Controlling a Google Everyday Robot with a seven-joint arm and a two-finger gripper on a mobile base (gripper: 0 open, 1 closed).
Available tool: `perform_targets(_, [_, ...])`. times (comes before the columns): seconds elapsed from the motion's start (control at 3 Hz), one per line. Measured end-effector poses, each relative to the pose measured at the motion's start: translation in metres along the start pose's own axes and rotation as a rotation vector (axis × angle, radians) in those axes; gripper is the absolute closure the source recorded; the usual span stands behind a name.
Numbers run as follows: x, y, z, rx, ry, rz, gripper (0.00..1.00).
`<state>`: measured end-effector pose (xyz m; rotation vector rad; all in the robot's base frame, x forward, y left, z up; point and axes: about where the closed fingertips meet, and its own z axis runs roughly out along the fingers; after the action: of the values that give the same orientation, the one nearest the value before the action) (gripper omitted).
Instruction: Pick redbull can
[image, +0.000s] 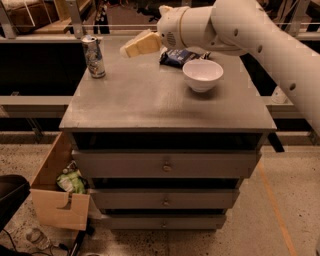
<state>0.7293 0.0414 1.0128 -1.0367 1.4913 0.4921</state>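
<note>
1. Silver and blue, the can (94, 56) stands upright at the far left corner of the table (150, 102), its long axis vertical and nothing touching it.
2. The yellowish jaws hang over the far middle of the table, right of the can and about level with its top. Their tips point left and slightly down, toward it.
3. I cannot tell whether the jaws are wide or narrow. Nothing shows in them.
4. The can lies left of the jaws, near but apart. I judge the coming move to be a leftward reach with a small drop, so the jaws meet the can's side across its upright axis.
5. The white arm (240, 25) comes in from the right. Its wrist is above the bag (177, 56), just beyond the bowl (202, 75), and the forearm slopes away to the near right.
6. The can is tall and slim and close to the table's left edge, so a glancing tip would likely topple it.
</note>
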Motion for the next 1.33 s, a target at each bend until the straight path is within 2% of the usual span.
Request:
perform_targets(0.67, [0.011,-0.001,0.086,-0.055,-0.102,0.098,0.0])
perform_targets(1.0, [0.014,0.001,0.122,-0.078,-0.15,0.112,0.0])
perform_targets(1.33, [0.021,0.0,0.144,-0.079,-0.182,0.12,0.0])
